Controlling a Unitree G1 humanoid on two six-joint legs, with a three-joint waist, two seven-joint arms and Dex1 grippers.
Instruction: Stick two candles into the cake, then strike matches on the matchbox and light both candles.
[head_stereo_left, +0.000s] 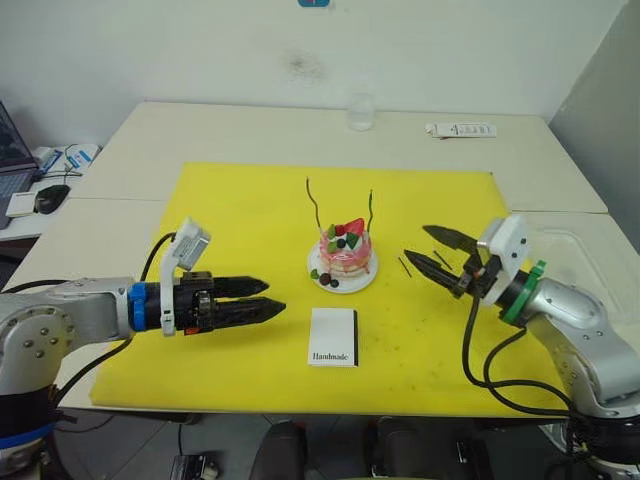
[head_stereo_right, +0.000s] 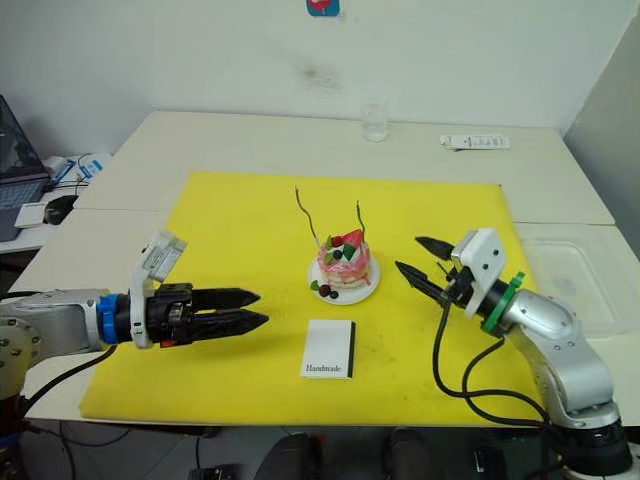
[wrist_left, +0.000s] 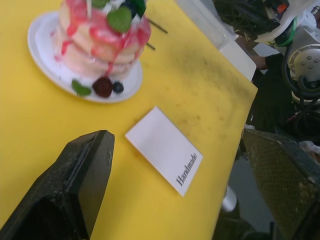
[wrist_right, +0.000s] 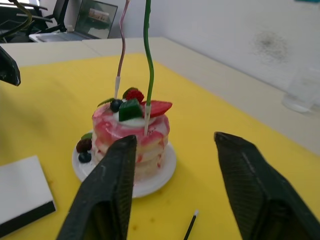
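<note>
Standing in the cake (head_stereo_left: 345, 251) were 2 candles (head_stereo_left: 314, 206); both grippers, left (head_stereo_left: 265, 298) and right (head_stereo_left: 432, 250), hung spread apart, empty, flanking the matchbox (head_stereo_left: 333, 336).

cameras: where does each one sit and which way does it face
Eye views: on the head, looking forward and down at the cake, matchbox, left gripper and right gripper.
Left wrist: along its open fingers toward the matchbox and cake.
Right wrist: along its open fingers toward the cake, candles and a match.
All share the cake.
</note>
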